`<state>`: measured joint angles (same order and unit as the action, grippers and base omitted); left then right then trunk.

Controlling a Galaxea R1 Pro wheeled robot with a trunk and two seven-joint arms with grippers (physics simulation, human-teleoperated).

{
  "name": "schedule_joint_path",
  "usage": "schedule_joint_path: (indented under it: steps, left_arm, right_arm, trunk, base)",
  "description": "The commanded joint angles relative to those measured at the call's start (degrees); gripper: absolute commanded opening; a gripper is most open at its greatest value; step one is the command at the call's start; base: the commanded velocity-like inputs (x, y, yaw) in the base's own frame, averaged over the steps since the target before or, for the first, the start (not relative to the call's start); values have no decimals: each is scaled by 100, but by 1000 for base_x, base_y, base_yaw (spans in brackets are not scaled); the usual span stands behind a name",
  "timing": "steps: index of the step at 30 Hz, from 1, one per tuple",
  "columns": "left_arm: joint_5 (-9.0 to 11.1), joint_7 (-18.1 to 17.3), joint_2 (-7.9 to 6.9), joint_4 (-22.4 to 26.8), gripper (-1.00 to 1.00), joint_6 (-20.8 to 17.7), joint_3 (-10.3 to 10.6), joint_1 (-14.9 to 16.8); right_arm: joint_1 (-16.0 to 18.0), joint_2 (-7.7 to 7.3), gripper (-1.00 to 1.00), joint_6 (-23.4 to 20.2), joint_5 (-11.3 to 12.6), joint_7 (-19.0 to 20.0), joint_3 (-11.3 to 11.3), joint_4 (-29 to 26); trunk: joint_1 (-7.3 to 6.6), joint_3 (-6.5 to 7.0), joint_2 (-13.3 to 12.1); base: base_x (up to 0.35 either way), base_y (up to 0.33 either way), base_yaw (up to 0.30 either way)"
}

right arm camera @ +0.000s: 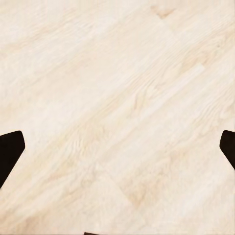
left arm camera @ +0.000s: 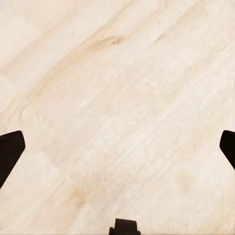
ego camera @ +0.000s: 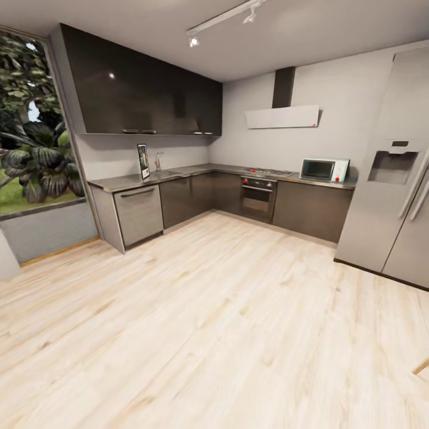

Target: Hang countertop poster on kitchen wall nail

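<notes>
The poster (ego camera: pixel 143 161) stands upright on the grey kitchen countertop (ego camera: pixel 196 171), near its left end, close to the chrome tap (ego camera: pixel 158 161) and sink. It is far across the room and looks small. The wall nails are too small to make out on the grey wall. In the left wrist view my left gripper (left arm camera: pixel 117 147) is open over bare wood floor, its dark fingertips (left arm camera: pixel 10 149) wide apart at the picture's edges. In the right wrist view my right gripper (right arm camera: pixel 117 149) is open the same way, fingertips (right arm camera: pixel 10 147) spread, nothing between them.
Light wood floor (ego camera: pixel 208 322) stretches between me and the cabinets. A steel fridge (ego camera: pixel 393 179) stands at the right. An oven (ego camera: pixel 258 198), a microwave (ego camera: pixel 323 170) and a hood (ego camera: pixel 282 116) line the back wall. A large window (ego camera: pixel 30 131) is on the left.
</notes>
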<state>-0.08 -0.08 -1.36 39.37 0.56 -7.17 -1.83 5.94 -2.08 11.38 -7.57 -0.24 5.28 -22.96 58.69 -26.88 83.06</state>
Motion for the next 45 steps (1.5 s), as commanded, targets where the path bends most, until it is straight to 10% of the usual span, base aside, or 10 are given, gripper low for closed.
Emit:
schedule_joint_path:
  steps: [1,45]
  left_arm:
    - [-2,-1,1,5,100,6,-4,-2]
    - [-10,-1,-4,1,100,6,-2,-2]
  right_arm:
    - [3,-3,100,13,-34,-3,11,3]
    - [3,-3,100,21,-29,-3,13,3]
  trunk:
    - [4,-5,2]
    - [4,-5,2]
  base:
    - [335,135,0]
    - [336,36,131]
